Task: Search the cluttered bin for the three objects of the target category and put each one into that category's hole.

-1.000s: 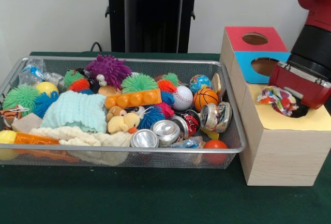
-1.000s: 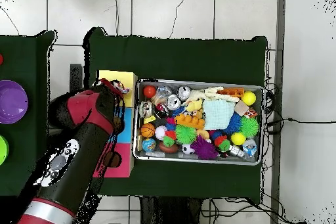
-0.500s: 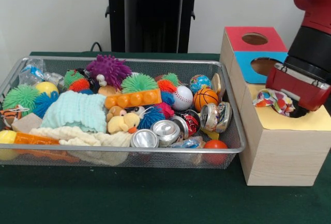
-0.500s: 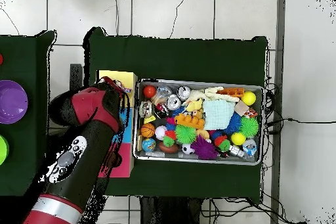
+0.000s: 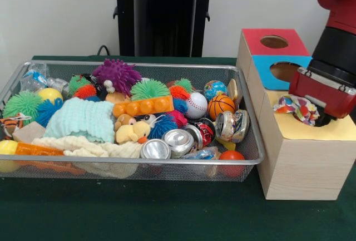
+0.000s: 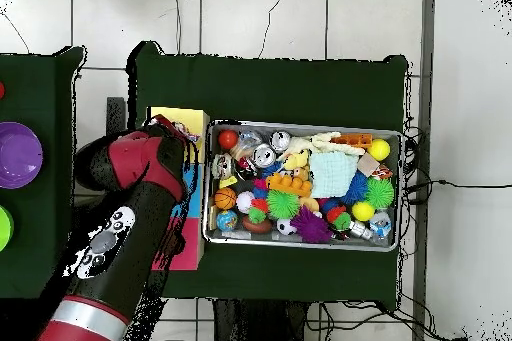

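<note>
Front view, nearest first. Green tabletop (image 5: 167, 213) bare along the near edge. On it, the wire mesh bin (image 5: 33, 170), packed full. Along its near wall: two silver cans (image 5: 167, 143) lying with tops showing, a red ball (image 5: 231, 156) in the right corner, cream cloth (image 5: 83, 147) and an orange strip (image 5: 39, 149) to the left. Mid-bin: a mint knitted piece (image 5: 80, 119), a yellow plush toy (image 5: 132, 132), an orange bumpy bar (image 5: 143, 107), a baseball (image 5: 196, 105) touching a small basketball (image 5: 221, 106). Far side: a purple spiky ball (image 5: 117, 75), green spiky balls (image 5: 149, 89), a globe ball (image 5: 214, 89).

Right of the bin, just beside it, the wooden box (image 5: 300, 166). Yellow top (image 5: 339, 132) nearest, blue top (image 5: 267, 63) behind it, red top (image 5: 261, 45) farthest. One wrinkly multicoloured bundle (image 5: 297, 108) sits on the yellow top, against the dark hole (image 5: 322, 121), which is mostly covered. The red gripper (image 5: 318, 113) hangs directly over that spot, its housing touching or nearly touching the bundle. Fingers hidden behind the housing and bundle; cannot tell how far apart they stand, or whether they have hold of the bundle.

Overhead view: arm (image 6: 120, 237) lies across the box, hiding the hole.
</note>
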You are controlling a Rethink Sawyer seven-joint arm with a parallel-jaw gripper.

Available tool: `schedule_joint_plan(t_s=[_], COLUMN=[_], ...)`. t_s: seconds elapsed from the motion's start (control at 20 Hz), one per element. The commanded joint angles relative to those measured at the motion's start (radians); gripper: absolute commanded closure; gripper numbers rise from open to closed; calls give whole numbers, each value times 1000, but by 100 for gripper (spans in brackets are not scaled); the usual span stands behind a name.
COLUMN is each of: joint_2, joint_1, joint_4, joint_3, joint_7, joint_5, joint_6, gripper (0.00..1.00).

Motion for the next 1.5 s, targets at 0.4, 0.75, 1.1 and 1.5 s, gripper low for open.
schedule_joint_plan(t_s=[0.4, 0.75, 1.1, 1.5], joint_2=[-137, -150, -142, -144], joint_1=[-42, -55, -58, -61], joint_4=[152, 163, 167, 164], joint_3=[149, 162, 172, 178], joint_7=[73, 60, 67, 69], joint_5=[2, -8, -9, -12], joint_6=[24, 10, -16, -14], gripper=[100, 100, 100, 100])
